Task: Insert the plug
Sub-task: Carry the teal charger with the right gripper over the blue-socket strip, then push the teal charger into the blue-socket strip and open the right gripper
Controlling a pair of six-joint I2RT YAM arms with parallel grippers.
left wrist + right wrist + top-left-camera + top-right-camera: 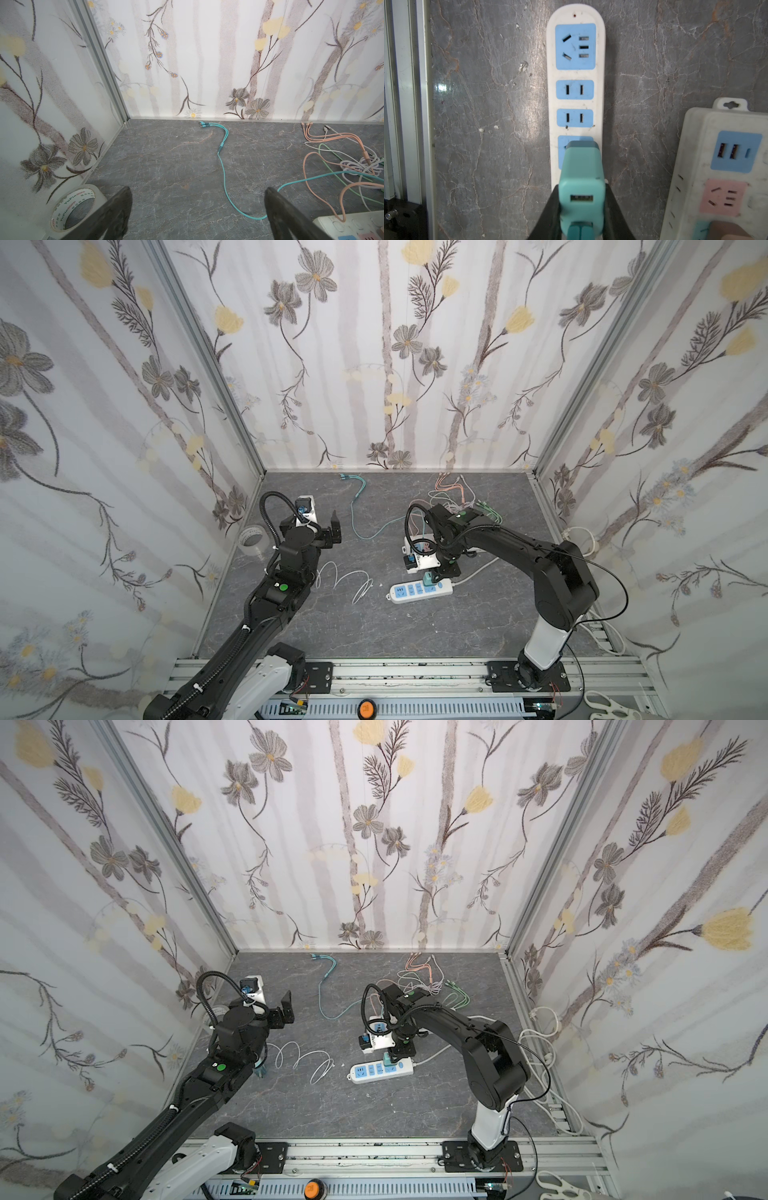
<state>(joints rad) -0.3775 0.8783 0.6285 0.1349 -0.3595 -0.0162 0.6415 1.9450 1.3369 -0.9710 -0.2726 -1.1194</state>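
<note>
My right gripper (581, 188) is shut on a teal plug (581, 166) with a USB port on its near face. The plug stands upright on the white power strip (575, 74), over the blue socket nearest me; its prongs are hidden. In both top views the plug (427, 577) (387, 1058) sits on the strip (411, 592) (370, 1071) toward its right end, under the right gripper (440, 572). My left gripper (197, 189) (322, 526) hovers open and empty at the left rear, far from the strip.
A second white strip (695, 145) (419, 551) with blue and pink panels lies just behind the first. A teal cable (223, 166), a tangle of pink, green and white cables (453, 497), a white cable (345, 576) and a tape roll (72, 209) lie on the grey floor.
</note>
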